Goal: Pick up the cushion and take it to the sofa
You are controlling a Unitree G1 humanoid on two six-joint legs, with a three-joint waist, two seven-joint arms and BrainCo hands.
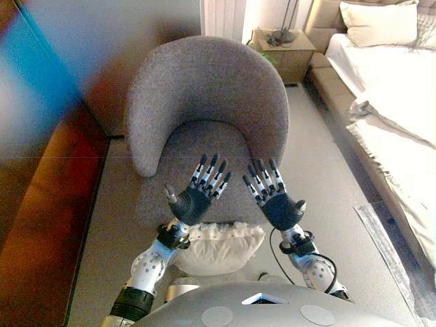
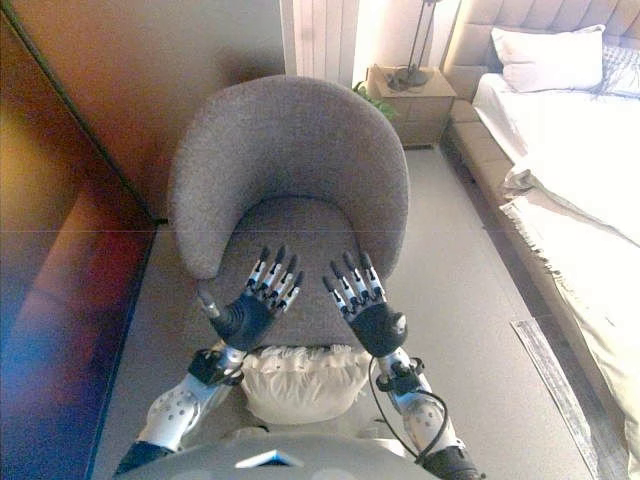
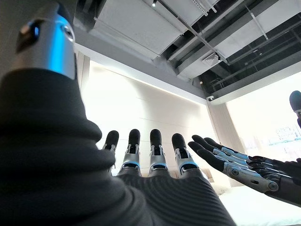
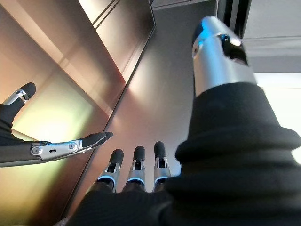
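Left eye view is showing the left hand (image 1: 193,201) hovering with fingers spread and straight, grasping nothing, over the front edge of the grey armchair (image 1: 204,102) seat. Beside it, the right hand (image 1: 278,204) is hanging equally released. Below both wrists, the white ruffled cushion (image 1: 216,246) is lying against the seat's front edge, untouched.

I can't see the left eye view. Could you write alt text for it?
Two robot hands, left hand and right hand, are raised open with straight fingers before an empty grey armchair. A white cushion rests between the forearms; a bed stands at right.
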